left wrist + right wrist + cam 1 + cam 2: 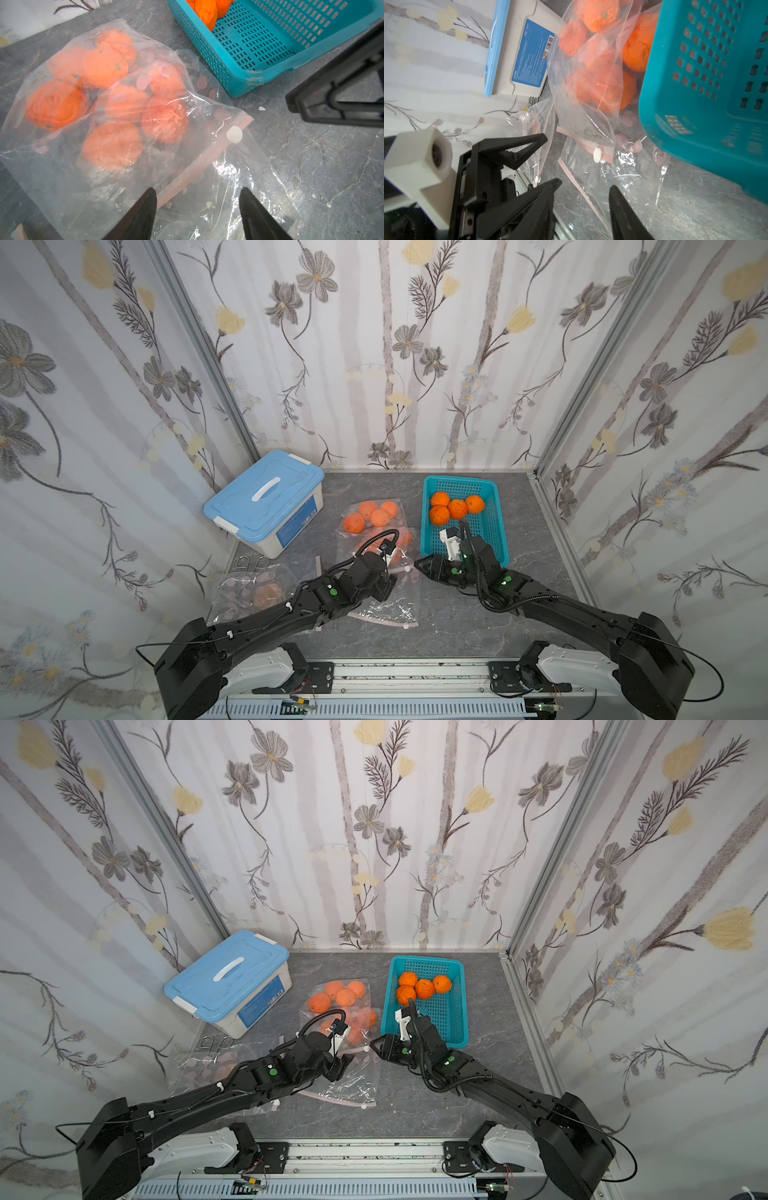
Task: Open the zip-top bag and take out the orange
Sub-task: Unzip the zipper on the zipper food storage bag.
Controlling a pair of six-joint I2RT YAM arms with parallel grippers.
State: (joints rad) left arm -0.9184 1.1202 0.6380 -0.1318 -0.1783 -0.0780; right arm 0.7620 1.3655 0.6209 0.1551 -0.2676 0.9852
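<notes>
Left gripper and right gripper gape, empty. The zip lies beside one left jaw, so closing may pinch only film.

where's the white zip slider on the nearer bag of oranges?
Left wrist view: white slider on the pink zip strip, near its end by the teal basket, close to the right hand.
</notes>
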